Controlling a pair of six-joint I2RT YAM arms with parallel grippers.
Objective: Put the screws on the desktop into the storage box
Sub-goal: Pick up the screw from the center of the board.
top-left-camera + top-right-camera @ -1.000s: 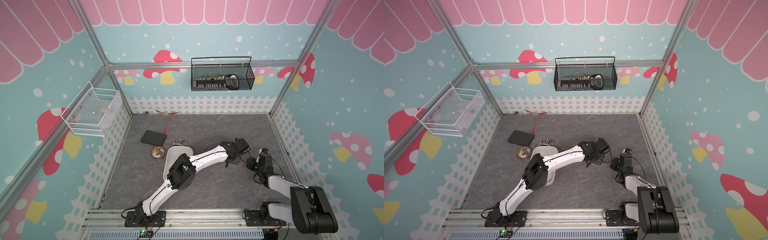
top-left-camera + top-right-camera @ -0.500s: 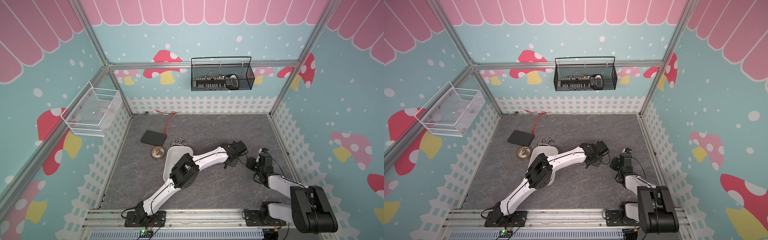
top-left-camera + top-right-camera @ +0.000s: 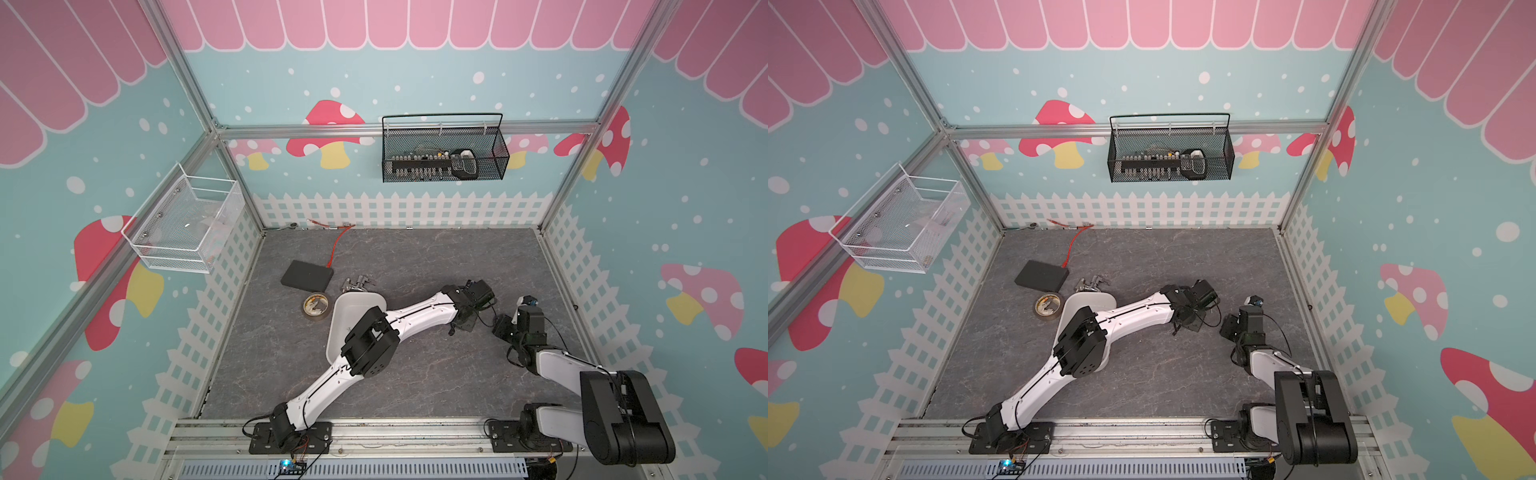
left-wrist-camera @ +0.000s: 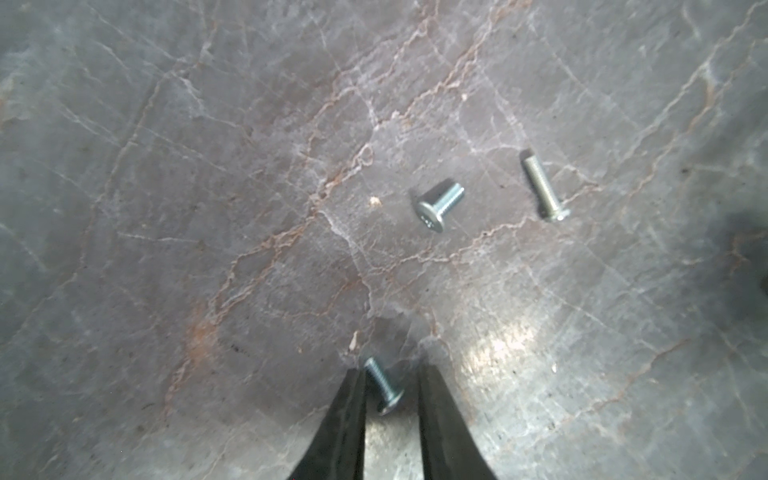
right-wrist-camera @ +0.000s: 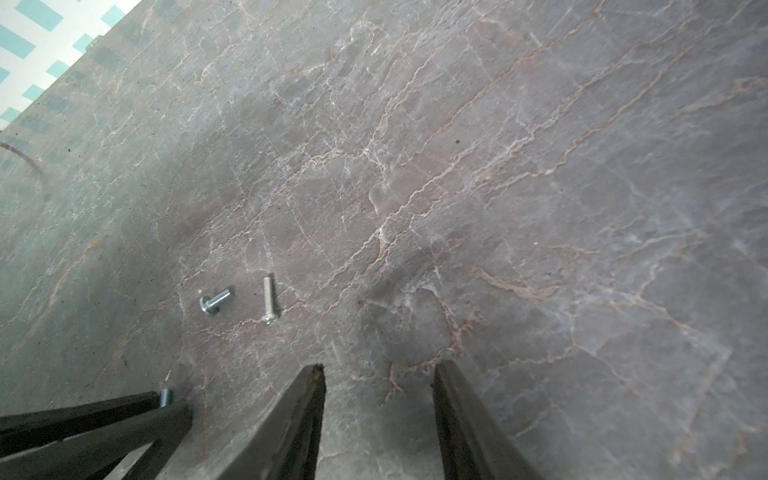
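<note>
Straddles 1 tiny silvery metal screw (image 4: pixel 382 384) with narrowly open left claw (image 4: pixel 390 370), unclamped; holds right claw (image 5: pixel 380 368) open, empty. Lies on dark grey table (image 4: pixel 208 166), well apart from white plastic storage box (image 3: pixel 338 328). Likely light, stiff, slippery: pinch across shaft.

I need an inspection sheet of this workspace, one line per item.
Surface: dark grey desktop, veined, no spill seen.
Job's things: one screw between the jaws of the left tool, two screws loose; storage box partly under the left arm, contents unclear.
Clutter: flat black box, tape roll, metal clips near the storage box.
Tools: left tool open around the screw; right tool open, empty.
Cables: orange cable at the rear edge; black wires on the left arm.
Surroundings: black mesh basket on back wall, white mesh basket on side wall.
</note>
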